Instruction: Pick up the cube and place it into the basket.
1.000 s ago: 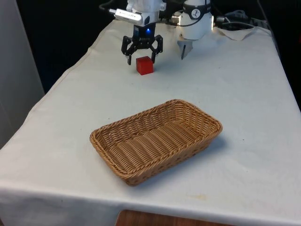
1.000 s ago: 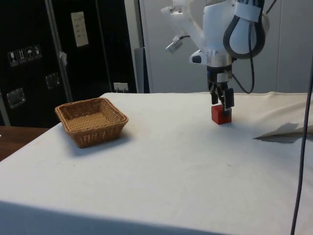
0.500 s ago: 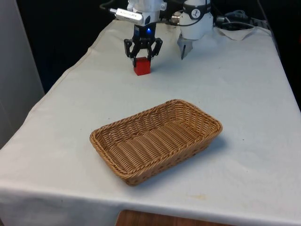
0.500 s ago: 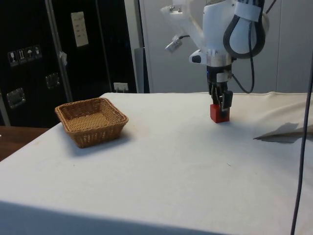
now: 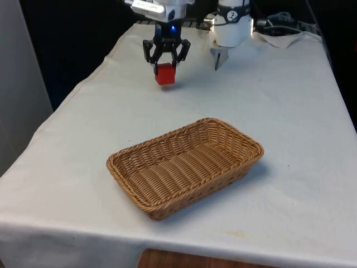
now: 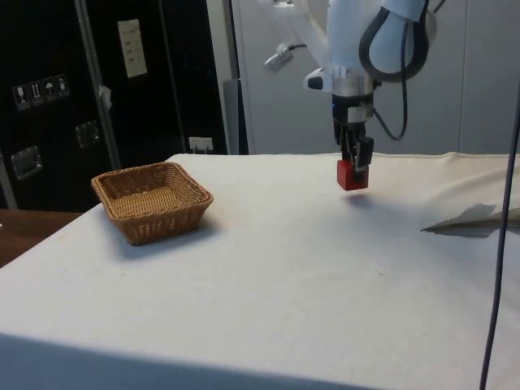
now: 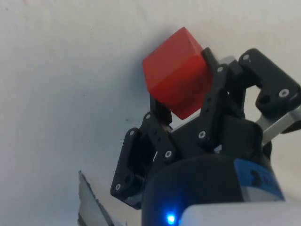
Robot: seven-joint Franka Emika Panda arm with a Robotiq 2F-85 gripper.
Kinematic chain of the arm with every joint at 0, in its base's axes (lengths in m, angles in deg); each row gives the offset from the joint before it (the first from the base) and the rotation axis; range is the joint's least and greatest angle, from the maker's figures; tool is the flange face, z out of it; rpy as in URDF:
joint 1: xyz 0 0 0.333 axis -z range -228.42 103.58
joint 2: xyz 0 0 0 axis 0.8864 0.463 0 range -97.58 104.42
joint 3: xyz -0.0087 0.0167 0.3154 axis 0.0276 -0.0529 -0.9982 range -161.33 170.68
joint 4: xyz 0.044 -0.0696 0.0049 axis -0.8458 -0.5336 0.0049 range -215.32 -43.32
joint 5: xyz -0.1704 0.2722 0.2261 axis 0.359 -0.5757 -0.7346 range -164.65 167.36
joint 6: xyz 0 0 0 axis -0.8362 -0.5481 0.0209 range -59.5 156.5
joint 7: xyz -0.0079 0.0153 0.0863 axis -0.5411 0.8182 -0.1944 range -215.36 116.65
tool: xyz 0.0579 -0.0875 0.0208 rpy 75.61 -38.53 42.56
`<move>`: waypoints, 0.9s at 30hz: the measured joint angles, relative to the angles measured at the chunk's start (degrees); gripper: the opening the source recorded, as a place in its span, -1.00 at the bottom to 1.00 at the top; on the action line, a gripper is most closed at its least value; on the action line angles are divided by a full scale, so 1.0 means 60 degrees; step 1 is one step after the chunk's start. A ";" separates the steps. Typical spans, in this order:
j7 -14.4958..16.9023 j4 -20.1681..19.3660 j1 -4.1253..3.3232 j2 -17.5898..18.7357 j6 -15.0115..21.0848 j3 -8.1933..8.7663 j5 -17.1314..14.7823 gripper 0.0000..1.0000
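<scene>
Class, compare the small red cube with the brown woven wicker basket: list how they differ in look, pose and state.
The small red cube is solid, smooth and plain red; the brown woven wicker basket is open-topped, ribbed and tan. The cube hangs lifted off the white cloth, clamped in the black gripper; the basket rests on the cloth, untouched. The cube is far smaller. Both are straight-sided shapes.

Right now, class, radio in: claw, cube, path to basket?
Claw shut on small red cube, lifted off cloth. Woven wicker basket empty. Path clear.

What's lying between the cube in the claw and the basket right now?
Nothing: in the front view, bare white cloth runs from the red cube, held off the table in the claw, to the wicker basket. The side view agrees.
</scene>
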 measured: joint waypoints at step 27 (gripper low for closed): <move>-0.0067 0.1872 -0.0076 -0.0592 -0.2273 -0.0812 -0.0783 -0.94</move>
